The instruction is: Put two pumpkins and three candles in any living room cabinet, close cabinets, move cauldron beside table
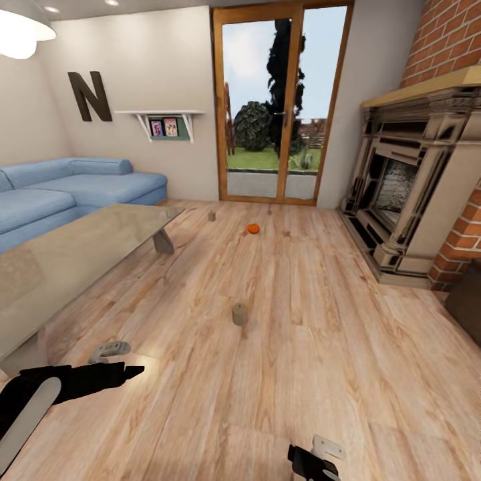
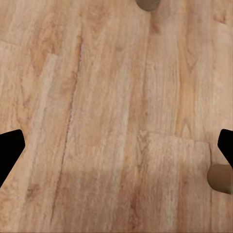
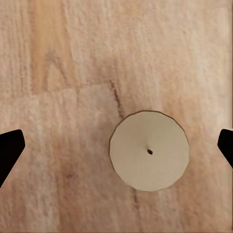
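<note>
The right gripper [image 3: 116, 145] hangs straight above a candle [image 3: 149, 151], its dark fingertips [image 3: 9, 153] spread wide to either side and touching nothing; in the right wrist view the candle is a pale round top with a tiny dark wick mark at its middle, standing on the wooden floor [image 3: 63, 73]. In the head view this right gripper [image 1: 319, 461] sits low at the near edge, right of centre.

The left gripper [image 2: 116, 150] is also spread apart and holds nothing, its black fingertips [image 2: 9, 148] at the two sides of the left wrist view over bare planks (a brownish cylinder [image 2: 221, 178] pokes in at one edge and another rounded shape [image 2: 147, 4] at the adjacent edge; what they are I cannot tell). In the head view the left gripper [image 1: 110, 361] reaches out from the near left, just beside the near end of the table [image 1: 80, 247], a glossy grey surface running away along the left.

Farther out on the floor [image 1: 300, 347], a second candle [image 1: 238, 313] stands upright near the middle of the room. Well beyond it, a pumpkin [image 1: 253, 228] sits small and orange, and a third candle [image 1: 212, 216] stands to its left, near the table's far end. A blue sofa [image 1: 73, 187] lies behind the table, glass doors [image 1: 280, 100] close the far wall, and a brick fireplace [image 1: 407, 187] fills the right.
</note>
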Tool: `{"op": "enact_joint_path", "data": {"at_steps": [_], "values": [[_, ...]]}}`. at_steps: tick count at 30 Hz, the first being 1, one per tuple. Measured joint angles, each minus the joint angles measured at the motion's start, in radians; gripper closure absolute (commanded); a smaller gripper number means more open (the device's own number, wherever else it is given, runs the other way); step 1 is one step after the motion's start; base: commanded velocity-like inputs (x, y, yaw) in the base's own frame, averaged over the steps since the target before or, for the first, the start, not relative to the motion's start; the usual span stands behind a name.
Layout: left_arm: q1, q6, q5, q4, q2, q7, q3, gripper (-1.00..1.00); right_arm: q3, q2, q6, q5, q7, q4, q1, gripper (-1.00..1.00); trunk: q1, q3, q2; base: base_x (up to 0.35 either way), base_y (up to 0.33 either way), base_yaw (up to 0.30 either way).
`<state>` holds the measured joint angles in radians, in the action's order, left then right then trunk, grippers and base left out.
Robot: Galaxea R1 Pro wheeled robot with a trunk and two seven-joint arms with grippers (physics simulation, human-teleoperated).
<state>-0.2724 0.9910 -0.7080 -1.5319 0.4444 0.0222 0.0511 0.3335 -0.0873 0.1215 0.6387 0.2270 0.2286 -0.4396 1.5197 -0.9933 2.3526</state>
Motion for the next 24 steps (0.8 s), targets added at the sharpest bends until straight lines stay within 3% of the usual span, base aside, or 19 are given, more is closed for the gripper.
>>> {"op": "enact_joint_path", "data": {"at_steps": [5, 24], "values": [[0.0, 0.0, 0.0, 0.0, 0.0, 0.0, 0.0, -1.0, 0.0, 0.0, 0.0, 0.0, 0.0, 0.0, 0.0, -1.0, 0.0, 0.0, 0.0, 0.003, -0.011, 0.0], [0.0, 0.0, 0.0, -0.002, -0.021, 0.0, -0.001, -1.0, -0.001, 0.003, 0.001, -0.001, -0.007, 0.006, 0.0, -1.0, 0.073, -0.059, 0.133, 0.0, 0.0, 0.0]]}}
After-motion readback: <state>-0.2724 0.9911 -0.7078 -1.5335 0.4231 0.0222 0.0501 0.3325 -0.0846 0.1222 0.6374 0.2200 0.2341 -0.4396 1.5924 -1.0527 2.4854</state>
